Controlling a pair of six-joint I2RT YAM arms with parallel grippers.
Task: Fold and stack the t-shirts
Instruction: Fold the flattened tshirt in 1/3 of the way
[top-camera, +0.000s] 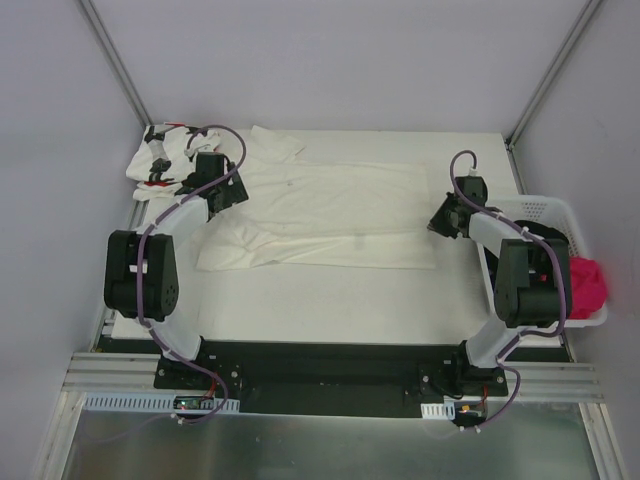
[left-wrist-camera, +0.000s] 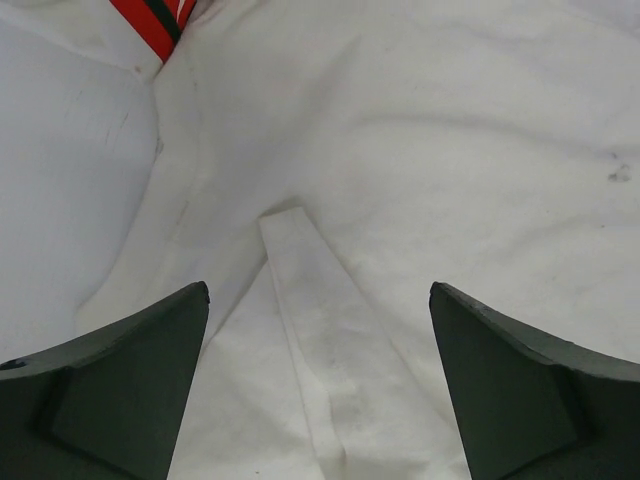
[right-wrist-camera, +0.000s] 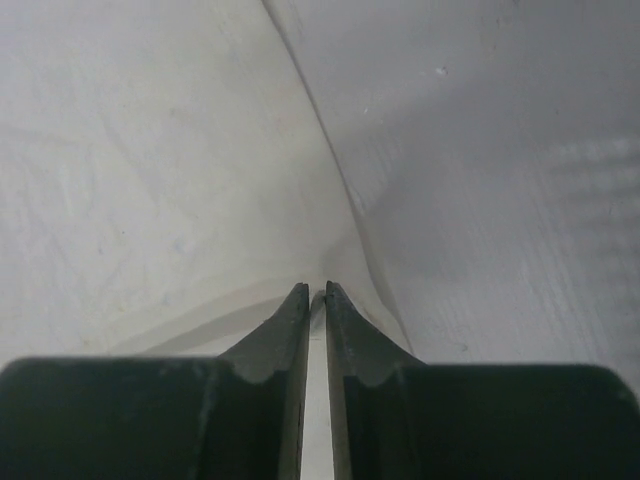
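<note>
Left fingers (left-wrist-camera: 120, 390) are hanging wide apart, released, over the cream shirt (top-camera: 330, 215). Right fingers (right-wrist-camera: 285, 370) are sitting almost together at its right edge; I cannot tell if they are gripping it. The shirt is lying flat across the white desk (top-camera: 330, 300), the printed shirt (top-camera: 145, 165) bunching at the far-left corner, pale walls (top-camera: 330, 60) enclosing everything.

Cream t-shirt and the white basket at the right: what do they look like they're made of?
The cream t-shirt looks like soft matte cloth, possibly cotton: it lies limp, with creases and folded edges. The basket looks like rigid white plastic, with straight walls pierced by regular holes. Its sheen is hard to judge from here.
</note>
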